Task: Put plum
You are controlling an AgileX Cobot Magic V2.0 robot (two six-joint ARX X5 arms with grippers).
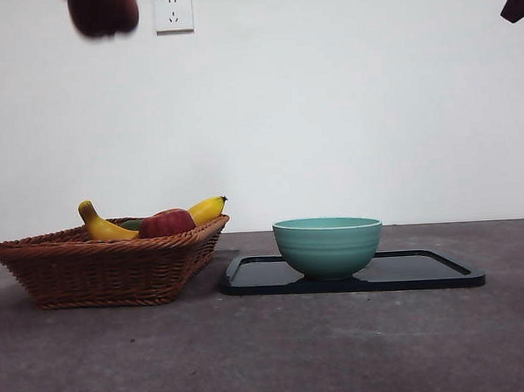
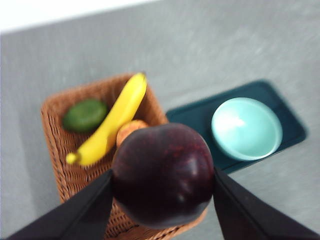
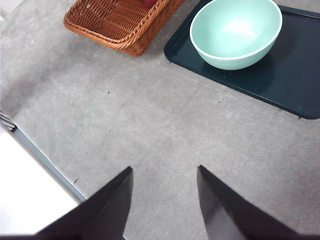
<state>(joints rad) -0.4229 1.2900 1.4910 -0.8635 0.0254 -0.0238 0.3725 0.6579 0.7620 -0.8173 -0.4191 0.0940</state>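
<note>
Dark purple plum (image 2: 162, 175) lifted clear, not yet set down.

Clamped between the two jaws of the left tool (image 2: 162, 192), the plum hangs high above the wicker basket (image 1: 108, 270), which holds a banana (image 2: 112, 122), a red apple (image 1: 167, 224) and a green fruit (image 2: 85, 115). Picking looks done; carrying and release remain, probably into the basket. Over bare worktop (image 3: 165, 125), the right tool (image 3: 165, 200) waits with jaws apart, holding nothing.
</note>
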